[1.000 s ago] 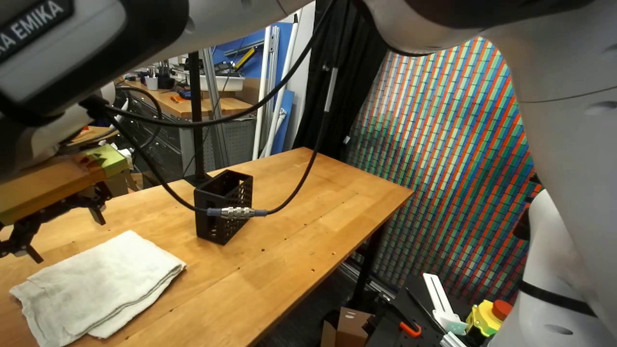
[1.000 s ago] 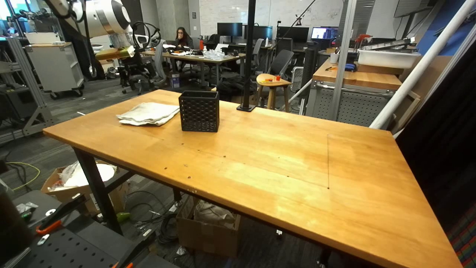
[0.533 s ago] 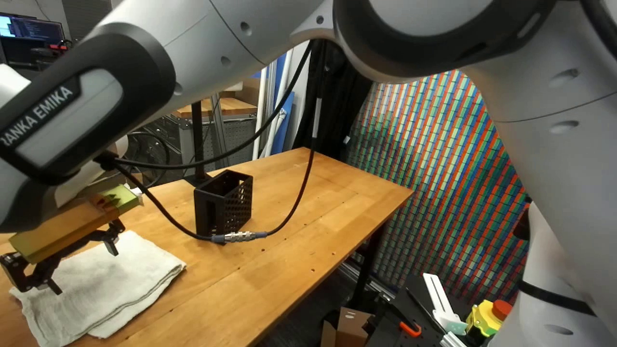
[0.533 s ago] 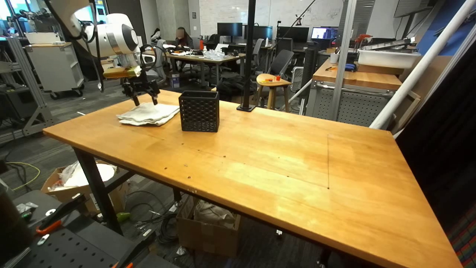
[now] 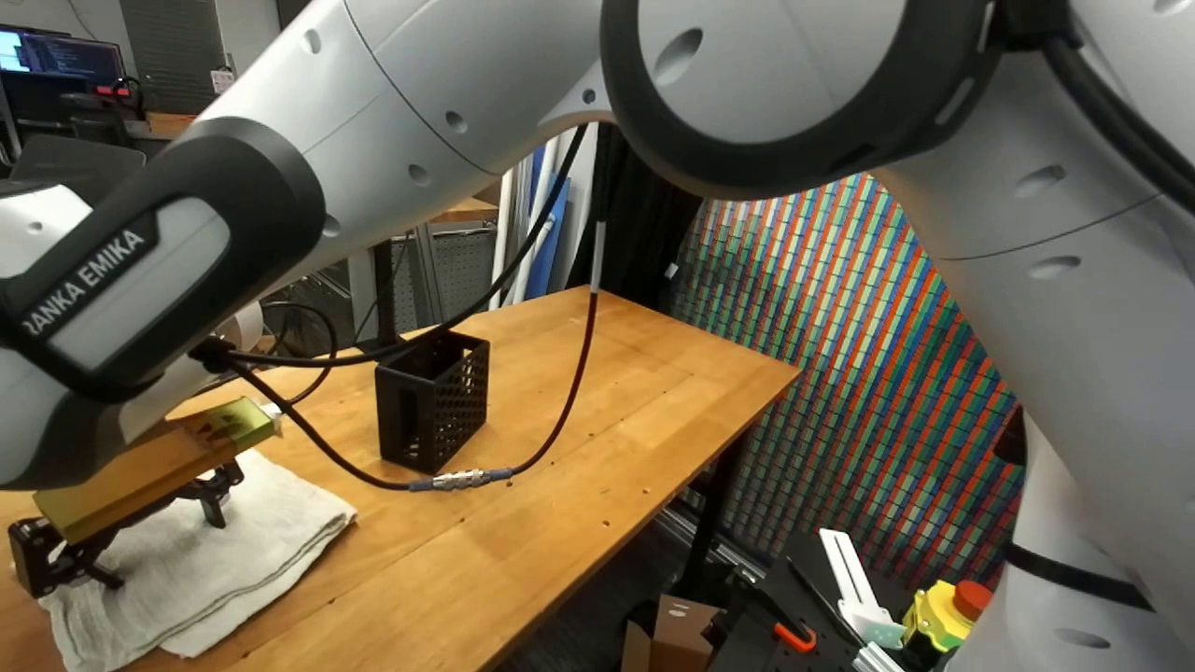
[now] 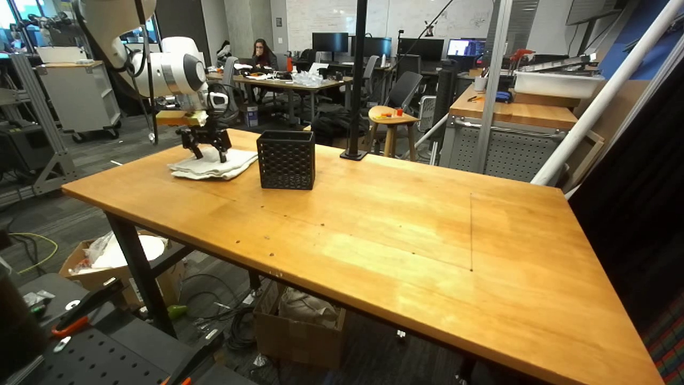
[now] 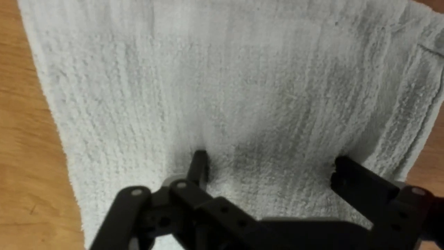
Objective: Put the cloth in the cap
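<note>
Since pinching presumably follows, the black two-fingered gripper rests, spread apart, on the folded white cloth beneath.

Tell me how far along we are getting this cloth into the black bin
Done: the gripper is over the cloth. In hand: probably the grasp; the fingers stand apart, tips seemingly touching cloth. Left: closing, lifting and placing; the cloth lies on the table, outside the black bin.
</note>
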Robot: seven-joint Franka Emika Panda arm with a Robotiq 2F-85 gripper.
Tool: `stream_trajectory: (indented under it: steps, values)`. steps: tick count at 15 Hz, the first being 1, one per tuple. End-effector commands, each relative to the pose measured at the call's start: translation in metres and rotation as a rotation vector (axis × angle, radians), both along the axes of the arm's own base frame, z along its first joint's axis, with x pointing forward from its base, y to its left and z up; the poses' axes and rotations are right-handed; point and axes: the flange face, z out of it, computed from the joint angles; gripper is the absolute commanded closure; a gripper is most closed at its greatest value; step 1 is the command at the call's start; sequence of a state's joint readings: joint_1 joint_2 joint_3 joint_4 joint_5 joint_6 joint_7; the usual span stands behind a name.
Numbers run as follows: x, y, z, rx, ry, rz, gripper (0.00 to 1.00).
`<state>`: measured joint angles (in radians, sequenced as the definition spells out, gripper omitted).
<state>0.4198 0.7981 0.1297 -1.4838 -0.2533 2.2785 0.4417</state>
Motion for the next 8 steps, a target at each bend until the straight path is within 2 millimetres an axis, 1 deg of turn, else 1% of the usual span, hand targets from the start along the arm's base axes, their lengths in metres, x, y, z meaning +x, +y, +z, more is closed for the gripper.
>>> stream_trajectory:
  steps: [1, 3, 5, 6, 8]
  values:
    - [0.009, 0.007, 0.007, 0.050, -0.024, -0.008, 0.41]
    - [0.010, 0.010, 0.020, 0.061, -0.031, -0.012, 0.58]
    - [0.010, 0.012, 0.032, 0.071, -0.039, -0.016, 0.71]
    - [0.010, 0.013, 0.037, 0.073, -0.040, -0.017, 0.80]
    - [0.006, 0.016, 0.049, 0.081, -0.043, -0.016, 0.95]
